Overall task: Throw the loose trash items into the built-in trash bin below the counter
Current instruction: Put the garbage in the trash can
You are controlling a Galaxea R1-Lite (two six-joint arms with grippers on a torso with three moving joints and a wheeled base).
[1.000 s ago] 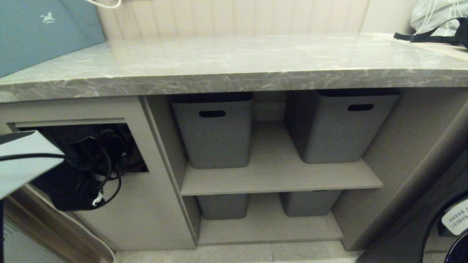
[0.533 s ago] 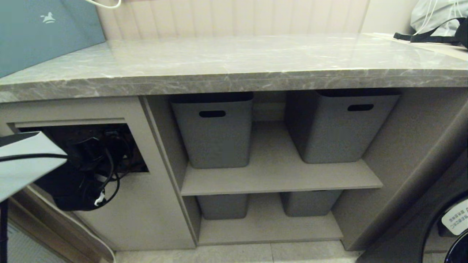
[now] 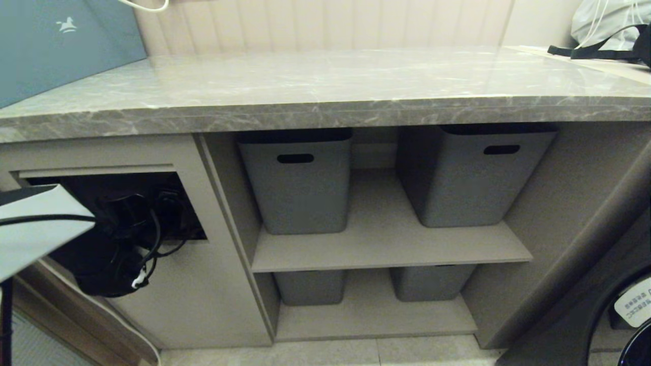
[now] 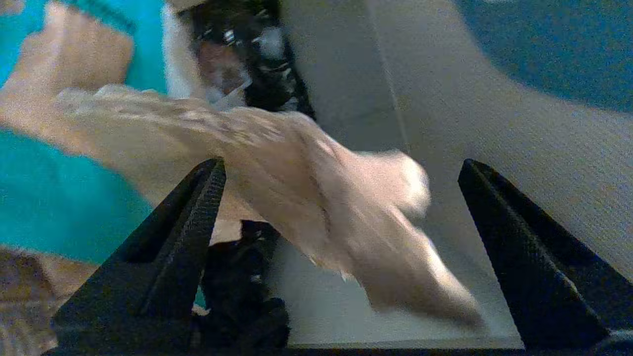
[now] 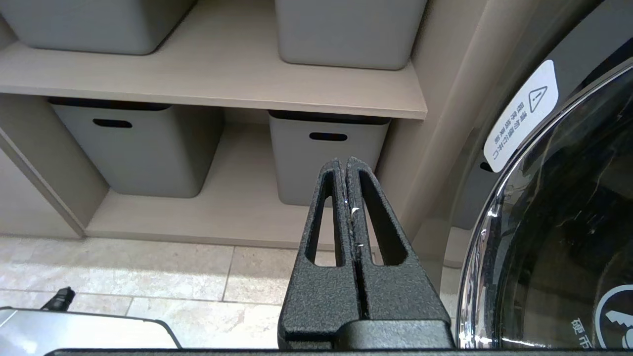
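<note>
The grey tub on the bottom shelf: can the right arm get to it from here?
Probably yes. The right gripper points at the tub with only bare floor and shelf between them, but its fingers are shut, so it would have to open first.

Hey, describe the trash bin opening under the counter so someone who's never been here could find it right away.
Start at the long grey marble counter. Under its left end, the beige cabinet front has a dark rectangular trash bin opening, and the robot's left gripper reaches into it with fingers spread. Unlike the open shelves to its right, which hold grey tubs, it is a cut-out in a flat panel.
</note>
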